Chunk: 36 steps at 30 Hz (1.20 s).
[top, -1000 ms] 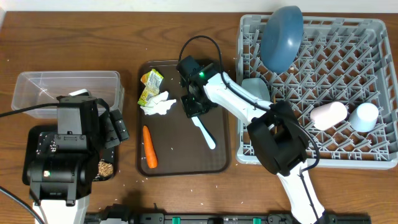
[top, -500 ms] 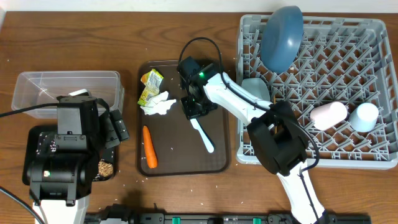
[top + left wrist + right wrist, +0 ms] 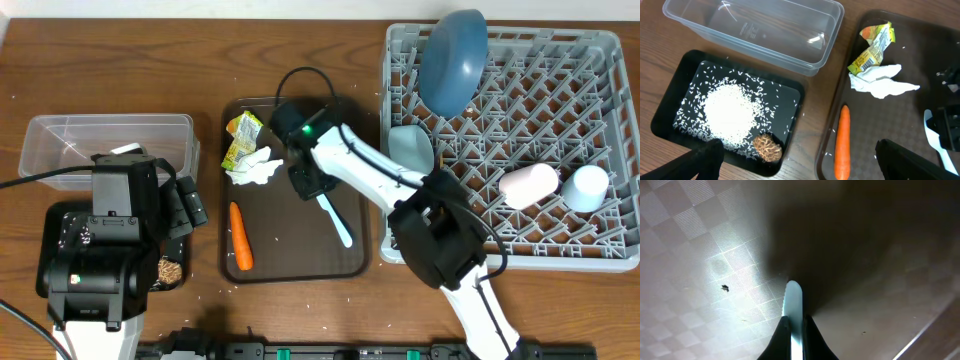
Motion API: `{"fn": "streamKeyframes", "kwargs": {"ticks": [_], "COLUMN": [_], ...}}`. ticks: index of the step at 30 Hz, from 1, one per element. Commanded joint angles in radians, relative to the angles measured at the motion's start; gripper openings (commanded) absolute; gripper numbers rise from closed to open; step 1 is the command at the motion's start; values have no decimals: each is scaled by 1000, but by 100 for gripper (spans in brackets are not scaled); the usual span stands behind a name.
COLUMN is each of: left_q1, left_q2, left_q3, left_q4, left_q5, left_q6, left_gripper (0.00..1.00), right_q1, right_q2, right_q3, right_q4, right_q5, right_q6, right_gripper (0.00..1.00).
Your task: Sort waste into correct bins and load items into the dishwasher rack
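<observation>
Right wrist view: right gripper [image 3: 794,324] pinched shut on the light blue utensil [image 3: 793,300]. The grip is near one end, and the rest sticks out ahead over the dark brown serving tray [image 3: 290,262]. Can't tell if it's clear of the surface.

Risks:
- The utensil is thin, smooth, hard plastic, so it likely pivots or slides out of the narrow fingers on a fast swing.
- The free end could snag the serving tray's raised rim or the wall of the dishwasher rack [image 3: 500,258].
- The rack is a rigid grey lattice with pegs, so a slim utensil could drop through a gap or wedge crooked.

Soft crumpled tissue [image 3: 255,168] lies just beside the gripper, touching the glossy crinkled wrapper [image 3: 240,140]. Tapered carrot [image 3: 240,237] is near. Left gripper [image 3: 800,150] is spread wide and empty, near the black tray [image 3: 790,95] holding the crumbs [image 3: 766,147].
</observation>
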Motion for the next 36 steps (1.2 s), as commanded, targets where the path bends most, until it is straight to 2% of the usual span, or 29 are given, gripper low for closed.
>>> {"fn": "streamKeyframes", "kwargs": {"ticks": [1,16,24,25,26,27,30,33,36], "left_q1": [2,2,2,2,2,2,2,2,2], "left_q2": [0,0,0,0,0,0,0,0,0], "left_q3": [14,14,14,14,14,14,14,14,14], "left_q4": [-3,-3,-3,-3,-3,-3,-3,-3,-3], "left_q5": [-16,-16,-16,-16,-16,-16,-16,-16,-16], "left_q6": [-5,-5,-5,-5,-5,-5,-5,-5,-5], "left_gripper": [98,98,98,98,98,98,98,98,98], "right_q1": [23,18,8,4,-2,-7,-38,-75,-113], "right_q2": [42,42,42,42,42,42,42,42,42], "right_q3": [5,191,170,161,151,142,95,42,-9], "right_q4": [-10,-149,-124,-117,-111,-106,-64,1,57], "right_q5": [140,140,79,70,47,16,-63,-90,-164], "right_q6": [13,14,13,13,13,13,27,46,47], "right_gripper": [1,1,1,5,35,56,62,62,50]}}
